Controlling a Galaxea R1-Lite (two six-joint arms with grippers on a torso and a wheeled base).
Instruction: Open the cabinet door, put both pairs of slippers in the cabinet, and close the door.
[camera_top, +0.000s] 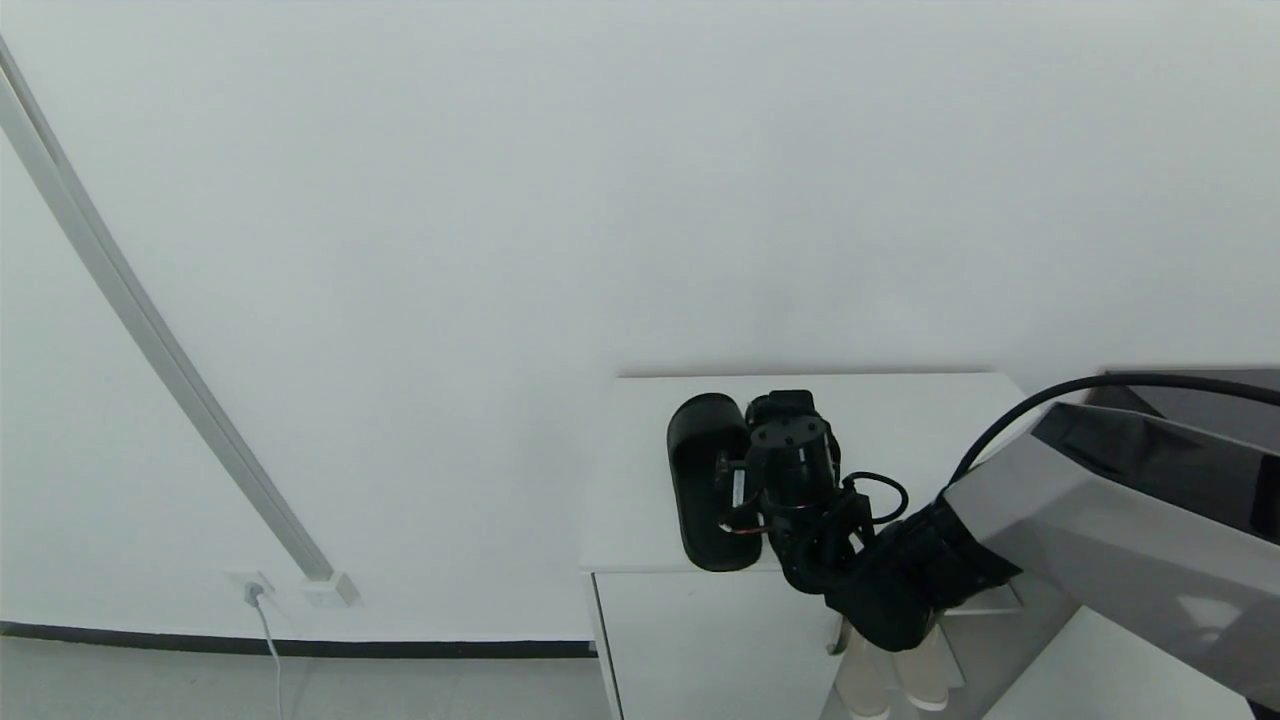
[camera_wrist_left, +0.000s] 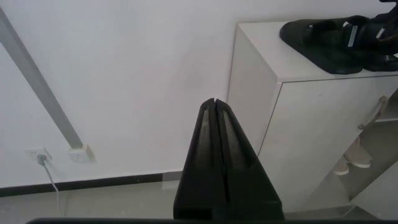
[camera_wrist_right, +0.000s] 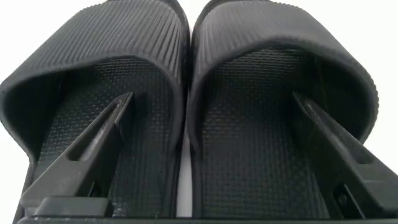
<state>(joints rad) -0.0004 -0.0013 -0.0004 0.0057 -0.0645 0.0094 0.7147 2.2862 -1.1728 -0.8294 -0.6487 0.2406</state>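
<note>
A pair of black slippers (camera_wrist_right: 186, 56) lies side by side on top of the white cabinet (camera_top: 640, 500). My right gripper (camera_wrist_right: 212, 99) is open over them, one finger reaching into each slipper so the two inner strap edges stand between its fingers. From the head, the right gripper (camera_top: 735, 490) covers the pair, with one black slipper (camera_top: 700, 480) showing beside it. A pale pair of slippers (camera_top: 890, 680) stands on a shelf inside the cabinet, whose right side is open. My left gripper (camera_wrist_left: 214, 124) is shut on nothing, out in front of the cabinet (camera_wrist_left: 311, 124) and off to its left.
A white wall rises behind the cabinet. On the wall to the left are a slanted cable duct (camera_top: 150, 330) and a socket with a plugged-in cord (camera_top: 255, 590). Grey floor lies left of the cabinet.
</note>
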